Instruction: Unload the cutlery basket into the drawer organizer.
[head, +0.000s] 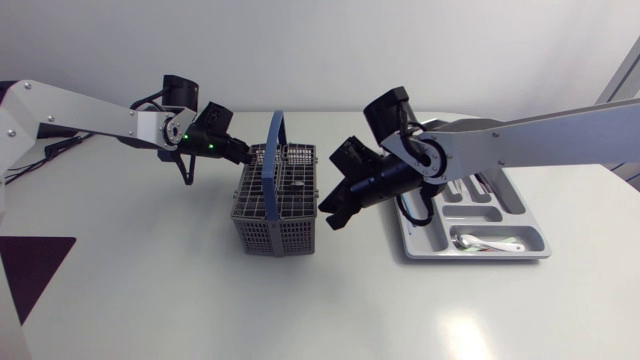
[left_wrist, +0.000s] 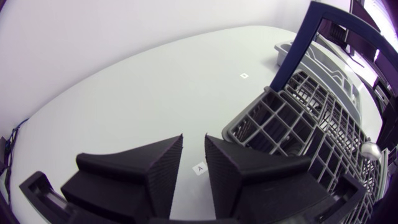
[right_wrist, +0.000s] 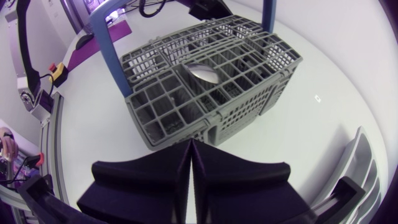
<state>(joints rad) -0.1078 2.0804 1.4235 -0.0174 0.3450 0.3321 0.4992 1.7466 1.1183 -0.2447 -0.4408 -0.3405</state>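
The grey cutlery basket (head: 278, 225) with an upright blue handle (head: 272, 160) stands mid-table. A spoon's bowl (right_wrist: 202, 71) shows in one of its inner compartments. My left gripper (head: 240, 153) hovers at the basket's back left corner. In the left wrist view its fingers (left_wrist: 163, 168) stand a narrow gap apart with only bare table between them, and the basket (left_wrist: 292, 118) lies beside them. My right gripper (head: 328, 217) hangs just off the basket's right side. Its fingers (right_wrist: 217, 171) are pressed together, shut on nothing, and the basket (right_wrist: 211, 93) is straight ahead.
The grey drawer organizer (head: 425, 245) lies to the right of the basket, under my right arm. A spoon (head: 488, 242) rests in its front compartment and other cutlery lies in the compartments behind. Bare white table surrounds the basket in front and to the left.
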